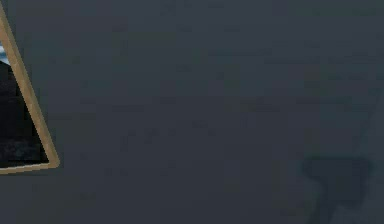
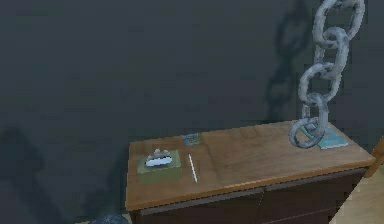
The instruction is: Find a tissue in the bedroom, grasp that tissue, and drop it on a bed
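A wooden dresser top [image 2: 250, 160] lies out on my reaching side, its dark drawer fronts [image 2: 300, 200] nearest me and a dark round thing [image 2: 100, 215] low by its corner at the arm side view's left. Toward that left end sits a white lump [image 2: 158, 157] on a greenish box [image 2: 146, 170]. I take it for the tissue, though it is too small to be sure. Just beside it lies a thin white pen [image 2: 192, 167], and a little farther back is a flat grey piece [image 2: 190, 139]. At the right end a tall grey chain sculpture [image 2: 320, 80] stands upright by a flat bluish piece [image 2: 333, 143]. Behind everything is a dark wall [image 2: 120, 70]. Ahead of me the same dark wall [image 1: 200, 100] carries a framed picture [image 1: 15, 120] at the forward view's left edge. How my jaws stand I cannot tell. I judge the grasp not yet begun. The dangers are reaching for the wrong pale thing, or brushing the pen off the edge because it lies so near. A careless sideways sweep could catch the chain sculpture and tip it. A soft, light tissue may also slide on its box instead of lifting.
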Available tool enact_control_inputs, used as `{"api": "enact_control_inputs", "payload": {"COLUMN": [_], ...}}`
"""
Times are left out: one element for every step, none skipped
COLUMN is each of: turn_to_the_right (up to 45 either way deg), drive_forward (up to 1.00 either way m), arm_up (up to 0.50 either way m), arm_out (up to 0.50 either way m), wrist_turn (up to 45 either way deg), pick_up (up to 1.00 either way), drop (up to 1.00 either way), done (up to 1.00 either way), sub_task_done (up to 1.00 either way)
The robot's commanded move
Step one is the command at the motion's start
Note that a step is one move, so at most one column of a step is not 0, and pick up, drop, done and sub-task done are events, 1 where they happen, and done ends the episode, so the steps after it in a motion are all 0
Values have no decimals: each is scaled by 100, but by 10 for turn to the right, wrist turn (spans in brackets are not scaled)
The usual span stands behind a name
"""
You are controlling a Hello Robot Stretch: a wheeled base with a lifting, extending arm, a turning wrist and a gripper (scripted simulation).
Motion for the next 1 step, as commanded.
{"api": "enact_control_inputs", "payload": {"turn_to_the_right": [0], "drive_forward": [0], "arm_up": [28], "arm_out": [0], "wrist_turn": [0], "pick_up": [0], "drop": [0], "done": [0], "sub_task_done": [0]}}
